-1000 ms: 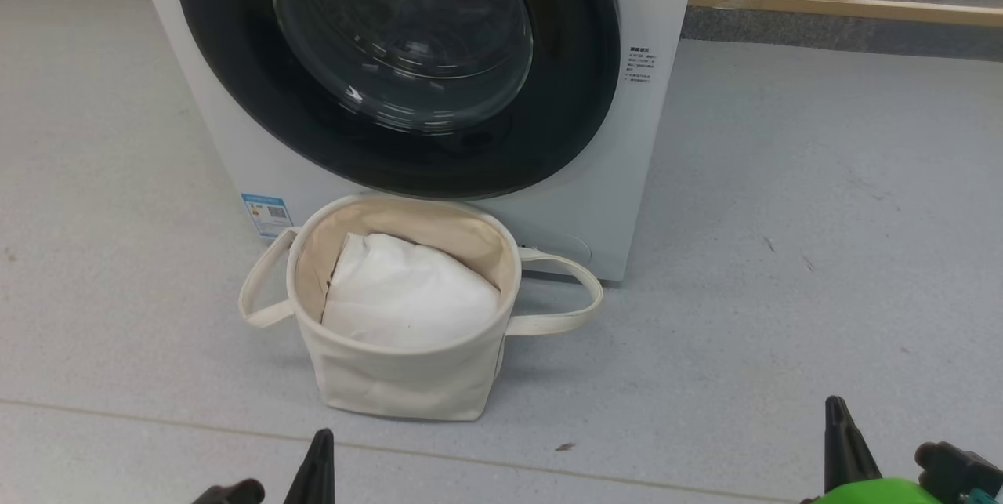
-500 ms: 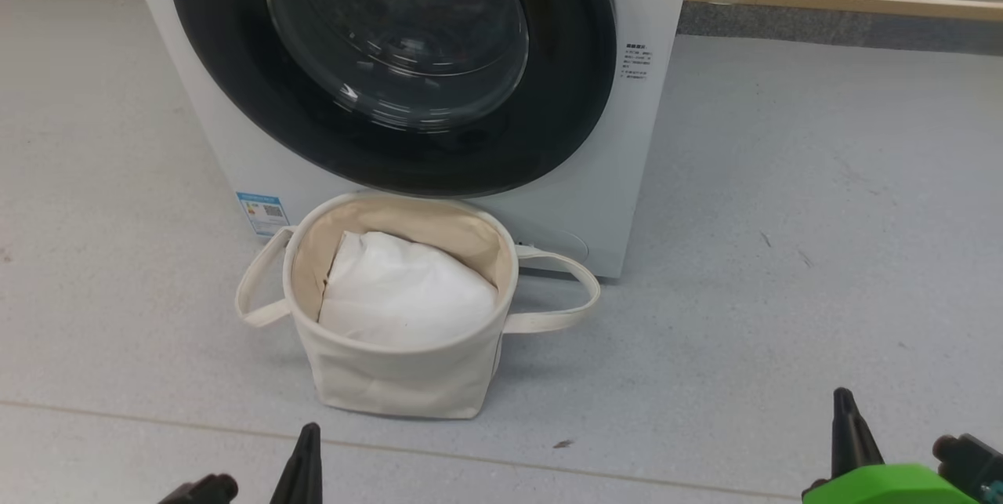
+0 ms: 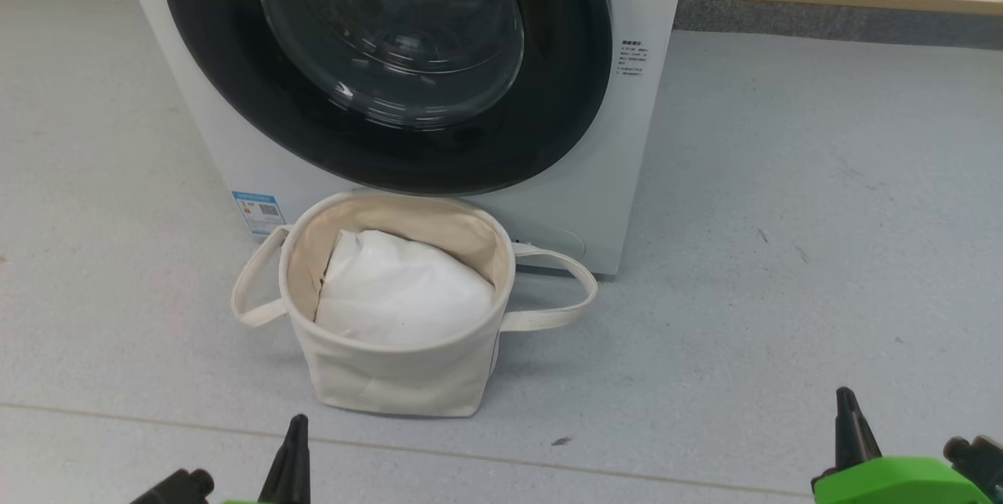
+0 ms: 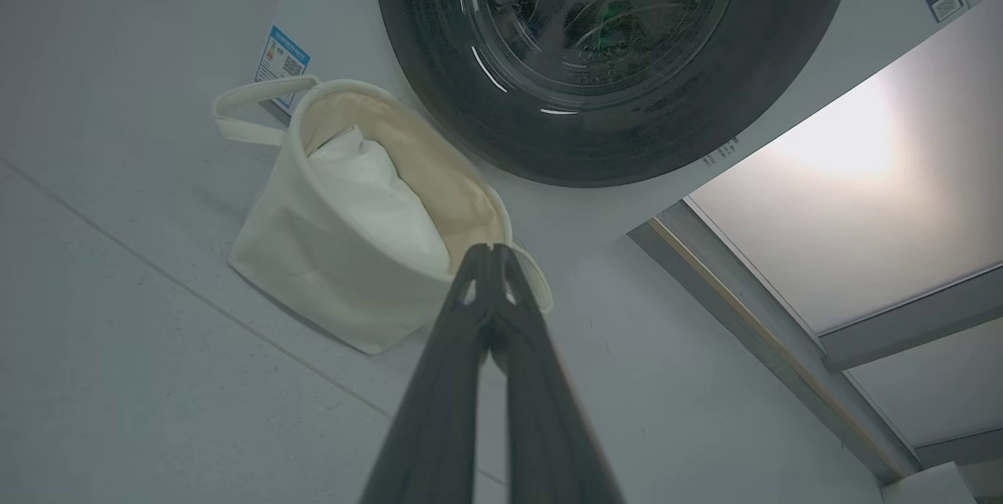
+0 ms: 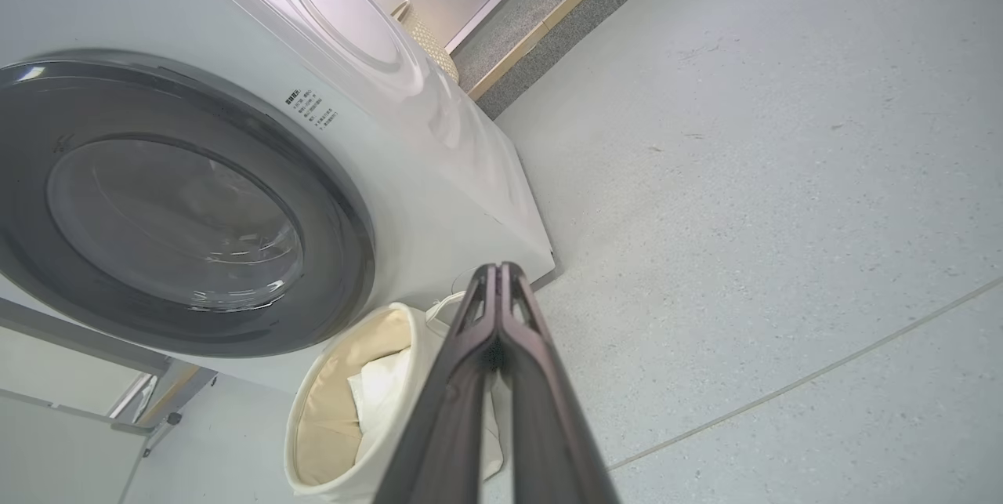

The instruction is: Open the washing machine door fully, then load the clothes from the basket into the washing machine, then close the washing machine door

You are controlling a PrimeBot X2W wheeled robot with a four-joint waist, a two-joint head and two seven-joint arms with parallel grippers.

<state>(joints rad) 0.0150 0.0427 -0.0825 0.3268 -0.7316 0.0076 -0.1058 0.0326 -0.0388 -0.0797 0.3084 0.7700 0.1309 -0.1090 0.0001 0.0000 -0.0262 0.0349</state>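
2 empty pincers I'm running, left gripper and right gripper, are hanging closed, short of the basket beneath the washing machine door.

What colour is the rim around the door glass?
Black; the door rim shows best in the head view.

The head camera has moved a little, so the big white front-loading washing machine and the round cream canvas basket with loop handles now sit slightly further left and higher in its view. Measured against the basket, the left gripper has drifted further to its left. The right gripper has edged further to its right, with more of its bright green plastic housing showing.
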